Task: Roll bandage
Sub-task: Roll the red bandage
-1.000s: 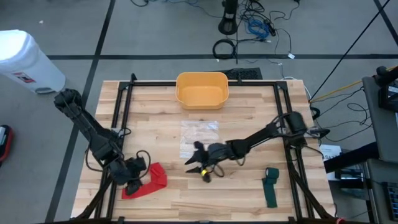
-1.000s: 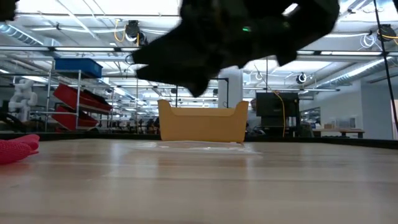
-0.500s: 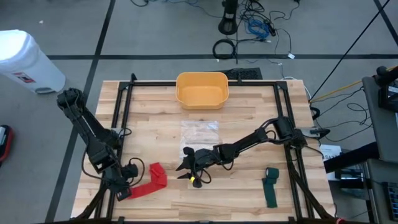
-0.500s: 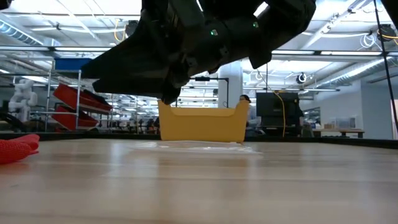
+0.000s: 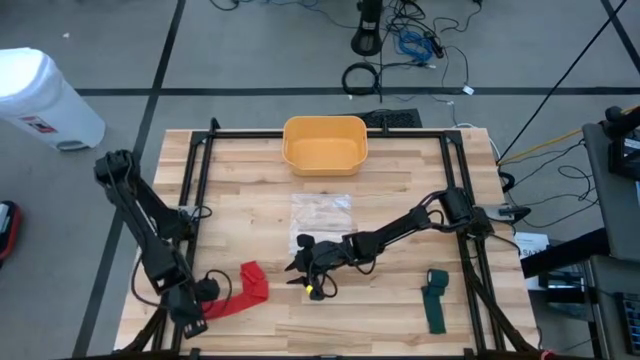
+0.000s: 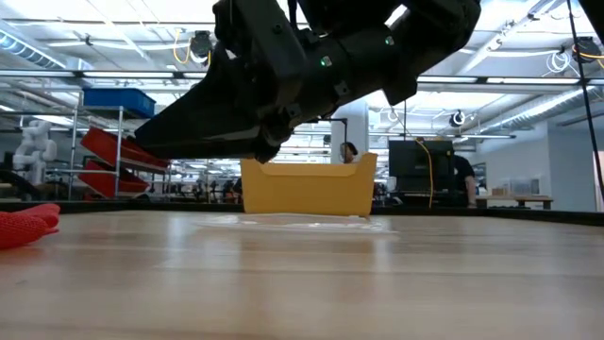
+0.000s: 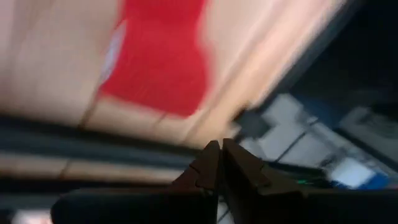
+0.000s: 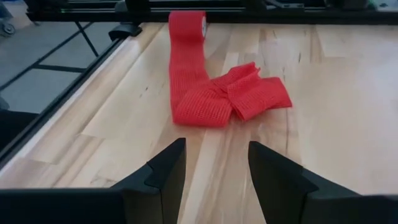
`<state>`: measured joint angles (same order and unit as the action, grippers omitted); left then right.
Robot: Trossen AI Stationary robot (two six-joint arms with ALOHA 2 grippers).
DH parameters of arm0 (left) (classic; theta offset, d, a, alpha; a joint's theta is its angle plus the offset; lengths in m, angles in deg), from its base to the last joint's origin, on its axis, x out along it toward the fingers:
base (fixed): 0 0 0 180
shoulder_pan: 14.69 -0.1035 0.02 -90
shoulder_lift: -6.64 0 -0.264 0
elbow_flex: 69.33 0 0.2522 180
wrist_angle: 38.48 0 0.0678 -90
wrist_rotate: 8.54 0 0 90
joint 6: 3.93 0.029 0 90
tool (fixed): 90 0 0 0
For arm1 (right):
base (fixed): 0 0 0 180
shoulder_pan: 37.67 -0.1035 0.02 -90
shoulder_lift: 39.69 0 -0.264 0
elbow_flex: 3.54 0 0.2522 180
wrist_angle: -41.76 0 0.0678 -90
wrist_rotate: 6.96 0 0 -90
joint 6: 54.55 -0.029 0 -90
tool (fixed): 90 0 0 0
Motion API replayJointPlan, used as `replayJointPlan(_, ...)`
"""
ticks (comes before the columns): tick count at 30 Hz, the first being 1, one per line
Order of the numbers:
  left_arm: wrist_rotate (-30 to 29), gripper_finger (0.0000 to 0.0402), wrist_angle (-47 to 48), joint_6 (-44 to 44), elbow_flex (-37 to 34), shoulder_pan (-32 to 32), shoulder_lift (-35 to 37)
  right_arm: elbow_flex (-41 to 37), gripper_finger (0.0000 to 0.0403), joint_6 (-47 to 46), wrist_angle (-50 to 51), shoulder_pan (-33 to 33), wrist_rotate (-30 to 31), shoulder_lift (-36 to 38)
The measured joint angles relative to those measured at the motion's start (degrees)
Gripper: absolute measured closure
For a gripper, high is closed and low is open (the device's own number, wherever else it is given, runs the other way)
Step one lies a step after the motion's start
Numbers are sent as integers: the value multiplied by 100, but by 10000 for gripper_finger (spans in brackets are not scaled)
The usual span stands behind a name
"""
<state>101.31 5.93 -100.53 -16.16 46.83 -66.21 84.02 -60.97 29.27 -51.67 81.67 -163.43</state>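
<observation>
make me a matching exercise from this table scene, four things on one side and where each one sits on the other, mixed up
Things:
1. red bandage
2. green bandage
3. yellow bin
4. clear plastic bag

Places:
A. far edge of the table, in the middle
B. near right corner of the table
C. middle of the table, just in front of the bin
D. near left part of the table, beside the left gripper

Pairs: 1-D, 2-B, 3-A, 4-C

— Far edge of table (image 5: 400,215), centre: yellow tub (image 5: 325,145). Just nearer: clear plastic bag (image 5: 320,215), flat.
— Near right corner: green strap (image 5: 436,300). Off far left corner, on floor: white bin (image 5: 45,100).
</observation>
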Motion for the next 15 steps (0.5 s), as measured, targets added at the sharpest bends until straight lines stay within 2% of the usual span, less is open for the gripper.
replayJointPlan(2,200,377,197,-211,-3,61,-146,0,243,24,-21,0,10,0)
replayJointPlan(6,188,377,355,-192,-45,68,-424,0,243,28,-9,-16,153,0)
replayJointPlan(9,-28,377,337,84,-54,-12,-609,0,243,106,61,-55,326,2)
replayJointPlan(15,-100,377,526,694,-44,-220,-848,0,243,114,164,-114,472,7)
